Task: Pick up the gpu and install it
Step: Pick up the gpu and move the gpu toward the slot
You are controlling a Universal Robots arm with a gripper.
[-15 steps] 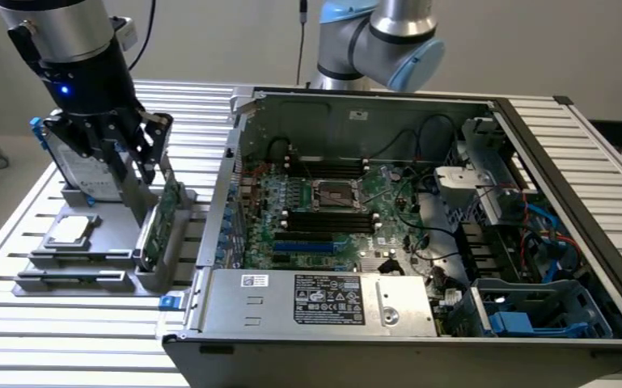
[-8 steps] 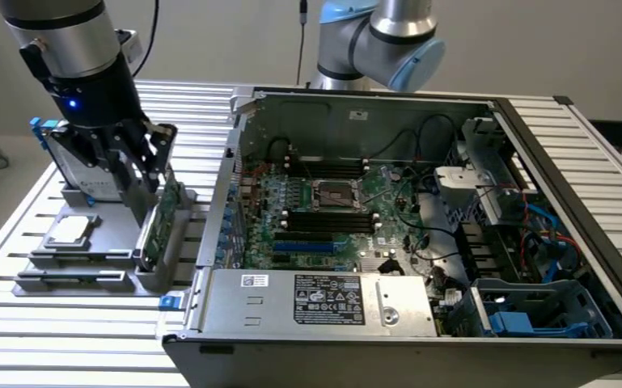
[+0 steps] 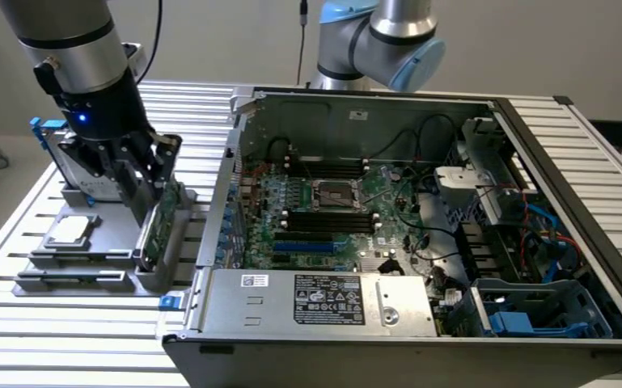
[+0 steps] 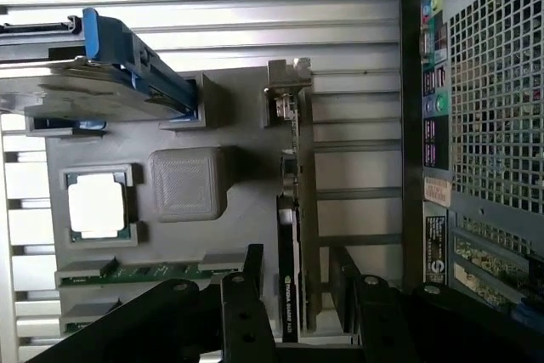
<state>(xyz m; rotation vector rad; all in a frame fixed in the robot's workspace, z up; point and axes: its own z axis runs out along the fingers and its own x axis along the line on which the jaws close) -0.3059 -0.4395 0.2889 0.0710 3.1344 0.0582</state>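
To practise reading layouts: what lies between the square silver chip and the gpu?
A raised grey block lies between the chip and the gpu, seen in the wrist view.

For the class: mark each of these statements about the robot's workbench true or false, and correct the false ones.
1. The gpu stands on edge in the grey holder beside the computer case. True.
2. The gripper is shut on the small square chip. False: it is open, with one finger on either side of the gpu. The chip lies apart in its own recess.
3. The case is open, with the motherboard showing. True.
4. The gpu is seated on the motherboard. False: it is in the holder, outside the case.
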